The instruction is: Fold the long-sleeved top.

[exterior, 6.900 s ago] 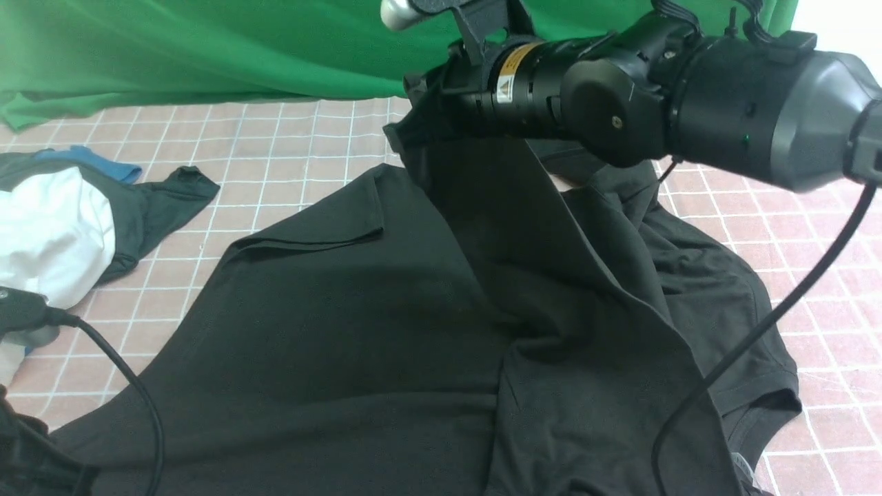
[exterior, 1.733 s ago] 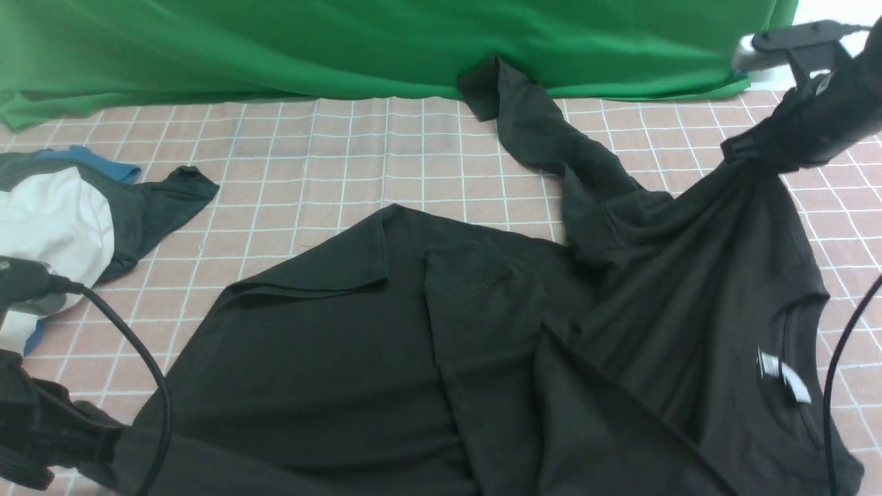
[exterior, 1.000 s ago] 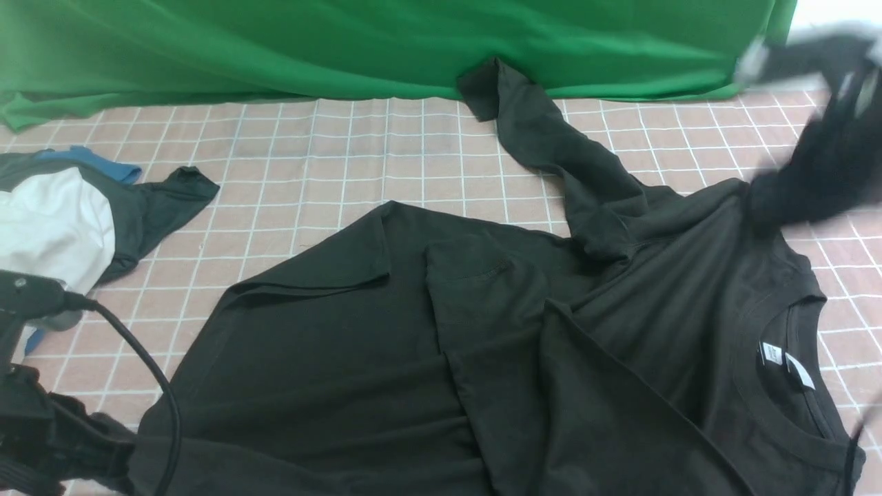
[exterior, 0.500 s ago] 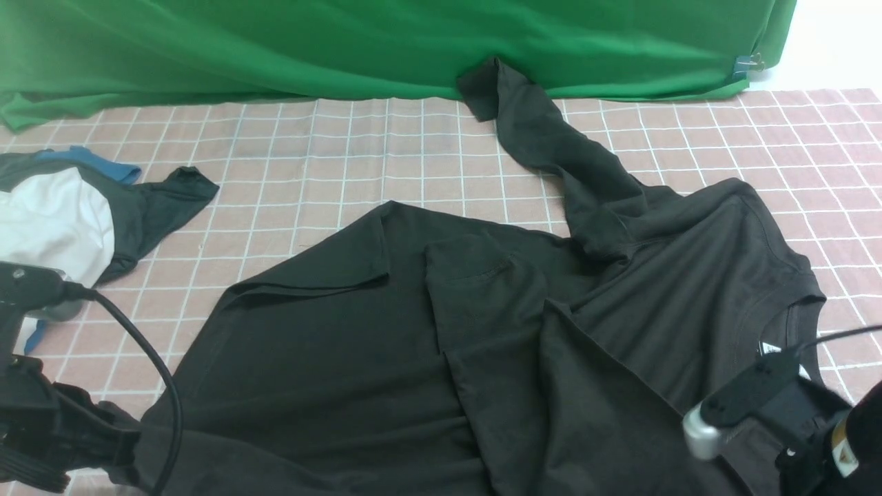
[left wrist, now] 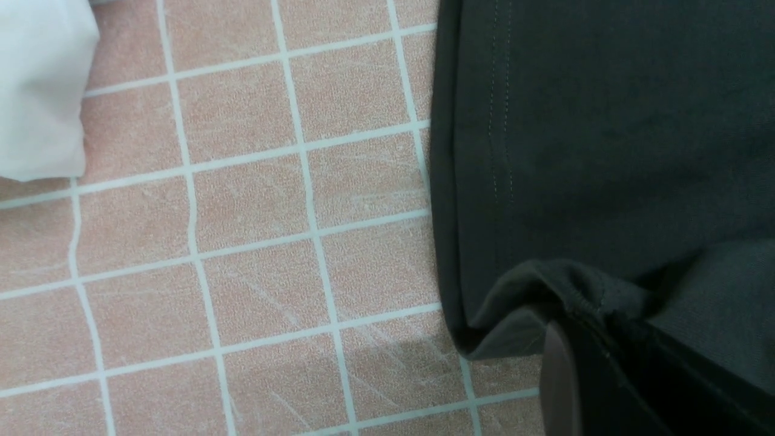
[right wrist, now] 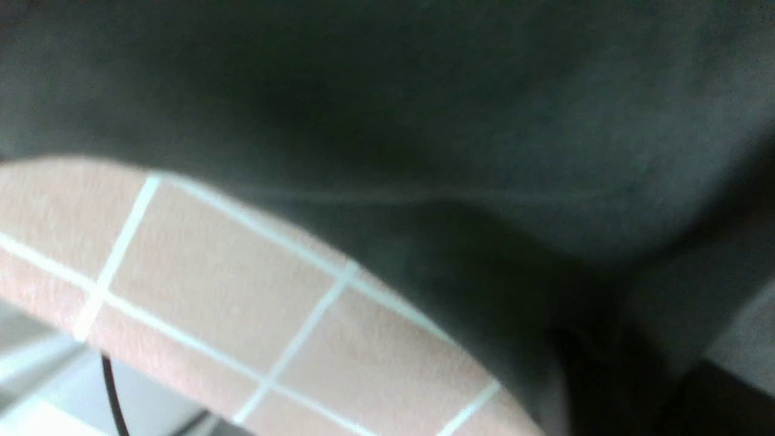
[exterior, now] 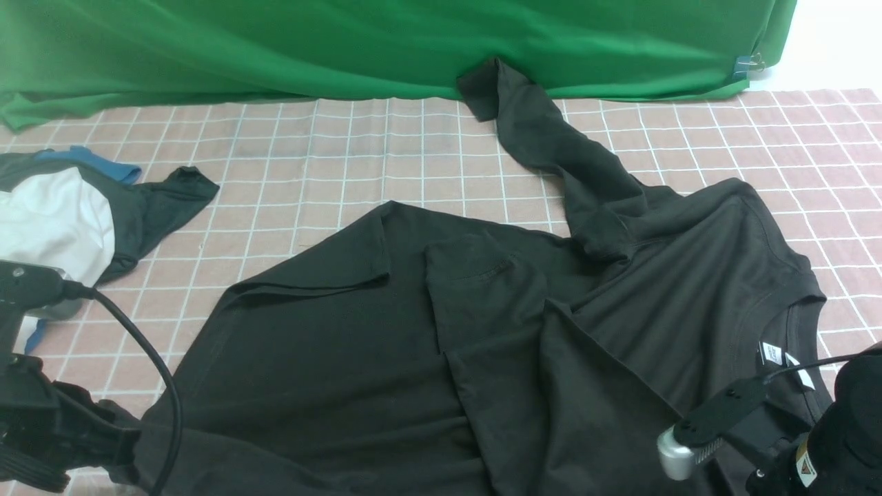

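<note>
Black knit long-sleeved top (exterior: pixel 331 358) runs hem to collar from the left gripper (exterior: pixel 124 441), pinched on its hem corner, across to the right gripper (exterior: pixel 772 475) beside the collar, whose grip I cannot tell

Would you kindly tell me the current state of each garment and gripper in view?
long-sleeved top, rumpled on the table, partly doubled over, one sleeve stretched toward the green backdrop
left gripper, shut on the top's hem
right gripper, low at the top's near edge; jaws hidden
white garment, bunched up
dark cloth with blue trim, crumpled against the white garment
</note>
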You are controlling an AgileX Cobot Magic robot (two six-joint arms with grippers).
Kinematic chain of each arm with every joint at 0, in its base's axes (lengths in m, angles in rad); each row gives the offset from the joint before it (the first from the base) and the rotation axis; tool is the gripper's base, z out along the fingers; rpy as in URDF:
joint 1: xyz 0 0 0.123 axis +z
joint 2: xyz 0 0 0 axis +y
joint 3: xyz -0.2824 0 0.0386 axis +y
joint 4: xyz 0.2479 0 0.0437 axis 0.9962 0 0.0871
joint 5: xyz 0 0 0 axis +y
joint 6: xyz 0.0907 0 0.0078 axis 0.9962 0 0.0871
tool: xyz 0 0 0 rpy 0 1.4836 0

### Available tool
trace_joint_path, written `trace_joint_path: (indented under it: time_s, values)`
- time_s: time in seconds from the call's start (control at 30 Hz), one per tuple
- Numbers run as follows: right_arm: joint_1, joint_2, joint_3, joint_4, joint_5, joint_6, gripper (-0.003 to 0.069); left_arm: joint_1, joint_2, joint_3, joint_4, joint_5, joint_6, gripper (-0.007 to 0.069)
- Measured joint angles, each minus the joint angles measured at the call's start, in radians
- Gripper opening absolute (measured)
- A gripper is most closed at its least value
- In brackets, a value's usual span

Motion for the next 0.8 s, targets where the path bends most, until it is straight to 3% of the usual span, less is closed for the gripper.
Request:
trace_joint_path:
  time_s: [0.1,0.37,0.8]
  values:
    - [0.0,0.0,0.0,0.001,0.047,-0.017,0.0039,0.0,0.0,0.0,0.0,0.008,0.023,0.0035]
    - [0.0,-0.033,0.0,0.002,0.292,0.005,0.0038,0.0,-0.002,-0.025,0.033,0.112,0.045,0.0035]
    - [0.0,-0.137,0.03,0.001,0.308,0.063,0.0044,0.0,-0.011,-0.04,0.07,0.251,0.045,0.0035]
